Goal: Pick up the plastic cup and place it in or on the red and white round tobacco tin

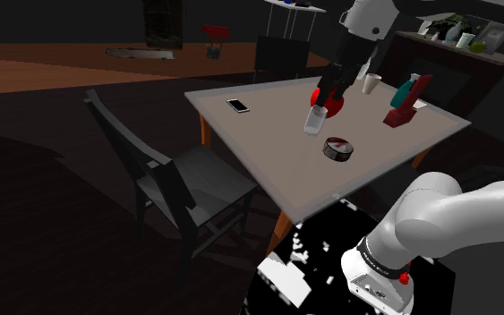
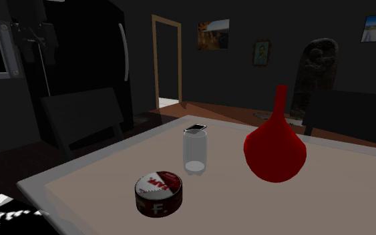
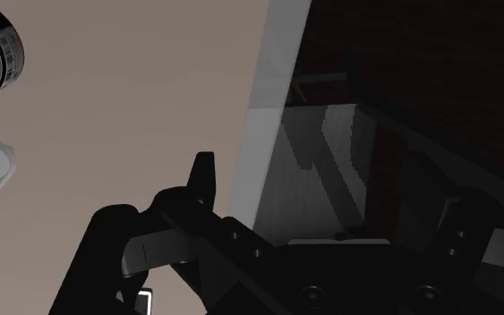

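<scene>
The step in hand is the reach for the cup (image 2: 195,151). It stands on the table (image 2: 343,200) near the tin (image 2: 159,193) but clear of it. A red vase (image 2: 275,147) stands close to the cup on the side away from the tin. In the shoulder view the fingers (image 1: 322,97) line up with the cup and vase, but they are really high up and well off to the side of the cup, and touch nothing. In the wrist view they are spread apart with only the table edge and a chair (image 3: 326,161) between them, so they look released and empty.

To do this well, I would first bring the hand squarely over the cup, because the wrist view looks out past the table edge with the tin off to one side. Then it can come straight down with one finger on each side of the wall, at about mid-height. The clear, thin wall probably flexes and slips, so the close should be gentle but firm. The main risk is the vase, so the finger farther from the tin needs room to pass it. The lift should go straight up before any move toward the tin.

The cup is upright, mouth up and base flat on the table, so its long axis is vertical. It is round, so any approach angle suits. The tin lies flat with its printed lid up and seemingly closed. The cup will likely have to be set on top, and centred.
</scene>
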